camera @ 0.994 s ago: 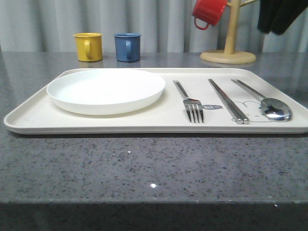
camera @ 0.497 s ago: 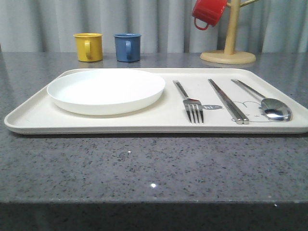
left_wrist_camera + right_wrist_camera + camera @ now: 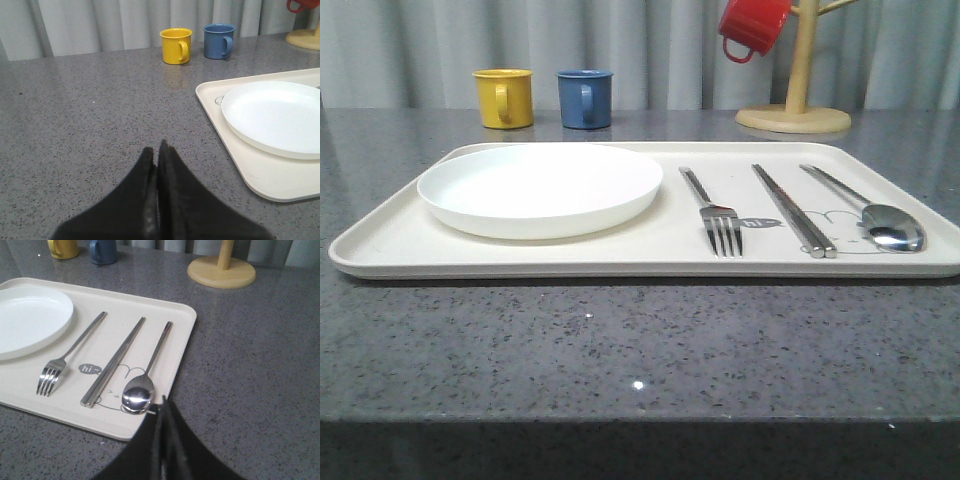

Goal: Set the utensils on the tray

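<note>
A: Grey speckled stone forms the countertop (image 3: 620,350). What lies nearest on it?

B: The cream tray (image 3: 380,250), with its long rim toward the front camera. All positions below are given relative to this tray.

A: Contents?

B: A white plate (image 3: 540,187) rests on the left half. On the right half three utensils lie flat, side by side and apart from one another: the fork (image 3: 712,212) next to the plate, tines toward the near rim; the chopsticks (image 3: 793,210) in the middle, the pair touching along their length; the spoon (image 3: 870,211) nearest the right rim, bowl toward the near rim. A printed drawing sits under the near ends of the chopsticks and spoon; its detail is hard to make out.

A: Gripper status?

B: The left gripper (image 3: 159,150) is off the tray's left side, above bare countertop, fingers pressed together and holding nothing. The right gripper (image 3: 164,401) is over the near right rim, just beside the spoon bowl, fingers likewise together and empty.

A: Beyond the tray?

B: A yellow mug (image 3: 504,96) and a blue mug (image 3: 585,97) stand behind the far rim. A wooden mug stand (image 3: 796,100) stands behind the far right corner, with a red mug (image 3: 752,24) hanging from it.
</note>
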Robot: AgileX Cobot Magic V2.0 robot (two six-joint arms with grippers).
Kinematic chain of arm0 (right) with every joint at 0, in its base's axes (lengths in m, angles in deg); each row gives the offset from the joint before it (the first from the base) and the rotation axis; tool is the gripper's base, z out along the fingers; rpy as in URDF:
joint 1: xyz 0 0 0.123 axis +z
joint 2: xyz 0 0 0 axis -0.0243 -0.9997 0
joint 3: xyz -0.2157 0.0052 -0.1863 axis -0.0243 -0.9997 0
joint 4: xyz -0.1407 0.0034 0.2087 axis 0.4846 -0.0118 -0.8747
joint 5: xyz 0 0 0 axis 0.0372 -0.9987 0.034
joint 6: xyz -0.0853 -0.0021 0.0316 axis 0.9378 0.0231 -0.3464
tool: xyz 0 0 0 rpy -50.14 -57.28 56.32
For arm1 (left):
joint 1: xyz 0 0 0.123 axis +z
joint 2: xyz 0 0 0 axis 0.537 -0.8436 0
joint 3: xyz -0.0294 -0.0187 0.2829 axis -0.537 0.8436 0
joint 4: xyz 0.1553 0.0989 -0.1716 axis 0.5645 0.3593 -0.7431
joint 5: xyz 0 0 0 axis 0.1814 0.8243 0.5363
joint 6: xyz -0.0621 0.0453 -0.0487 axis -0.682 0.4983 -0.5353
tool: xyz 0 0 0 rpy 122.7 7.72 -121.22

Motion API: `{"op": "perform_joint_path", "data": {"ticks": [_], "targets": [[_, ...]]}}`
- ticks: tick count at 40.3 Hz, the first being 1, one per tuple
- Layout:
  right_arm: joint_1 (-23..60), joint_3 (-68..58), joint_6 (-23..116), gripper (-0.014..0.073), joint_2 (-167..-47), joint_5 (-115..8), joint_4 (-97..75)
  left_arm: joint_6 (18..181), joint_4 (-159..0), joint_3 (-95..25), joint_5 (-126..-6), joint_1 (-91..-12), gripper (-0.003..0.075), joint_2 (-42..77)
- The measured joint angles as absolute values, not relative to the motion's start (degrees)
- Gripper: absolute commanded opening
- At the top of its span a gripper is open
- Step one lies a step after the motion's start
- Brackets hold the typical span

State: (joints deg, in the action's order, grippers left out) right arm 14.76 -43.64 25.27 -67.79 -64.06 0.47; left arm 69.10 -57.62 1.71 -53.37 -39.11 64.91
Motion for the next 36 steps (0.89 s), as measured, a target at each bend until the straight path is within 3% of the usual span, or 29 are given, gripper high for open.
{"op": "perform_joint_path", "data": {"ticks": [36], "targets": [[14.8, -44.2, 25.3, -0.0069, -63.5, -64.2, 0.5, 69.1, -57.6, 1.7, -53.4, -39.1, -0.0018, 64.9]]}}
